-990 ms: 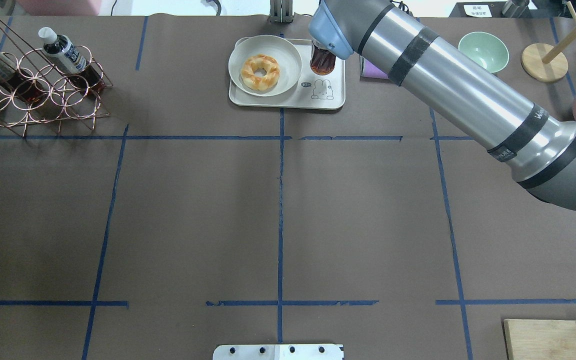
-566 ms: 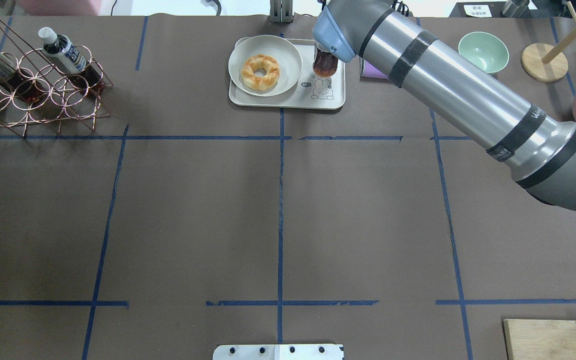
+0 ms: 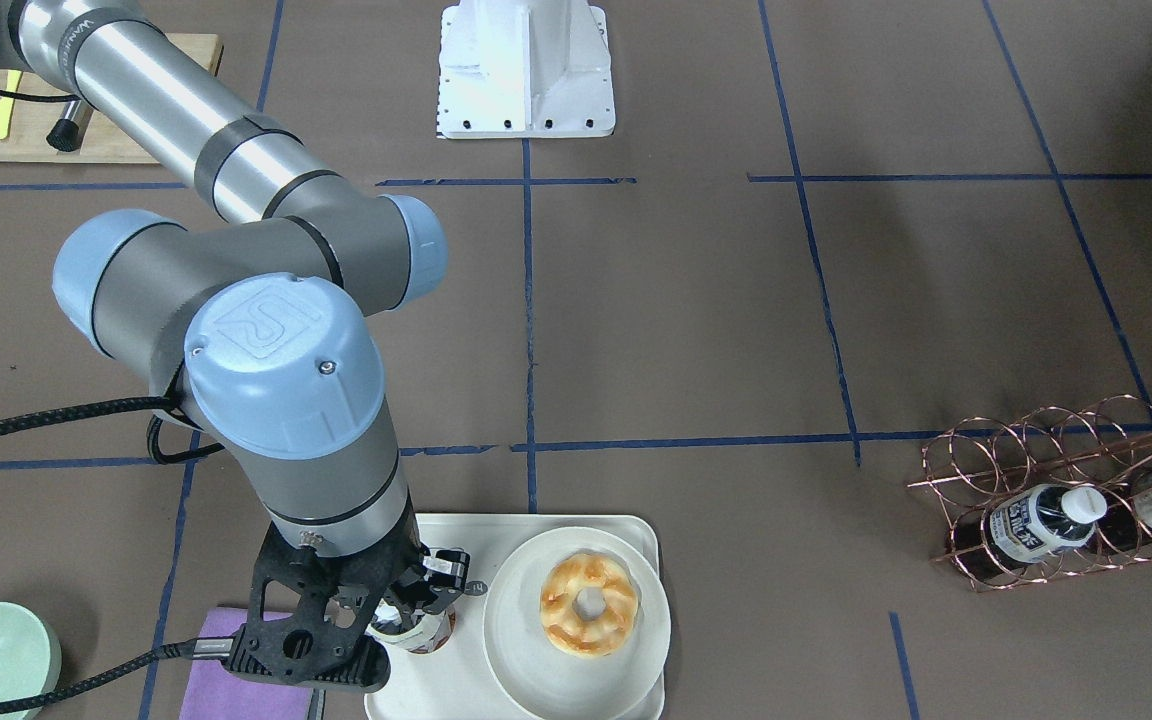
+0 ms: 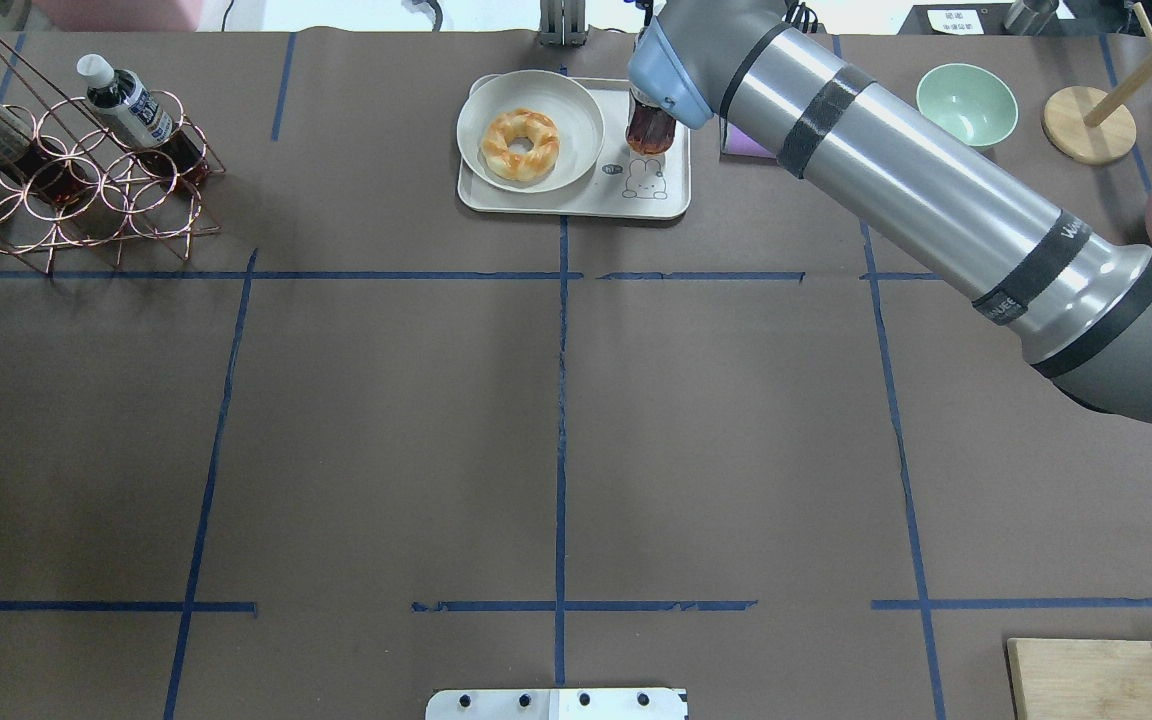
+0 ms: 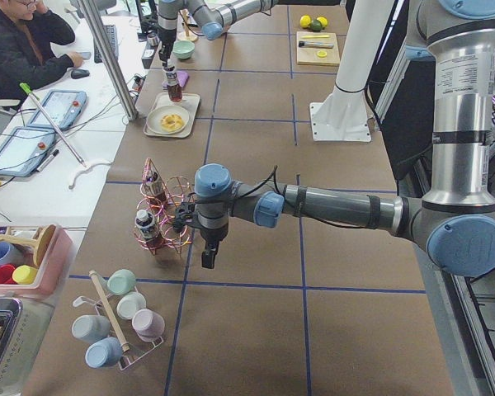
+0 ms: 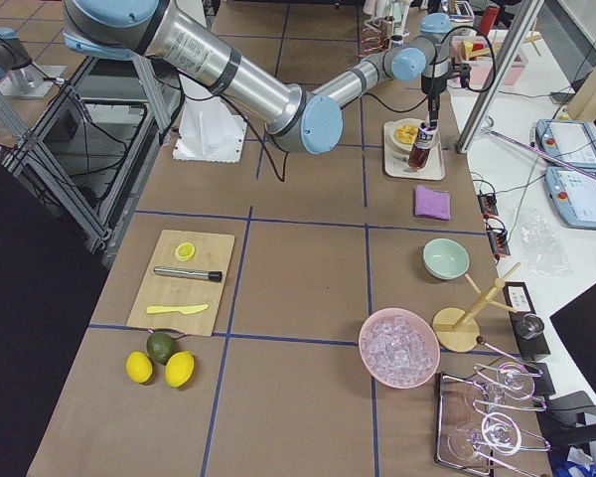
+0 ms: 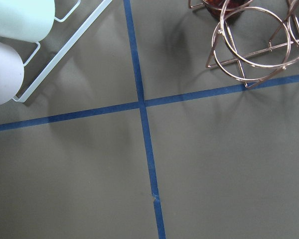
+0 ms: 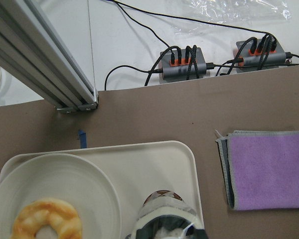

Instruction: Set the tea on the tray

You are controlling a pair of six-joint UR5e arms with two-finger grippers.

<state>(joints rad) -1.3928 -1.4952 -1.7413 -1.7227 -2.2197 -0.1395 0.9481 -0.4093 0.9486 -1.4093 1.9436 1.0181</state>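
The tea [image 4: 650,130] is a clear bottle of dark brown liquid, upright on the right part of the cream tray [image 4: 576,200], just beyond the printed bear. My right gripper [image 3: 404,612] comes straight down over it and is shut on its top. The tea [image 3: 428,632] shows below the fingers in the front view, on the tray [image 3: 456,530]. The right wrist view shows the bottle's label [image 8: 162,214] and the tray's rim [image 8: 154,147]. My left gripper [image 5: 208,254] hangs near the copper rack; I cannot tell whether it is open or shut.
A round white plate [image 4: 576,120] with a doughnut [image 4: 520,144] fills the tray's left part. A purple cloth [image 4: 741,142] lies right of the tray and a green bowl [image 4: 967,102] further right. A copper rack [image 4: 76,190] with two more bottles stands far left.
My right arm has moved the tea a little nearer the printed bear, apparently lower over the tray. It has held almost still in the last half second.
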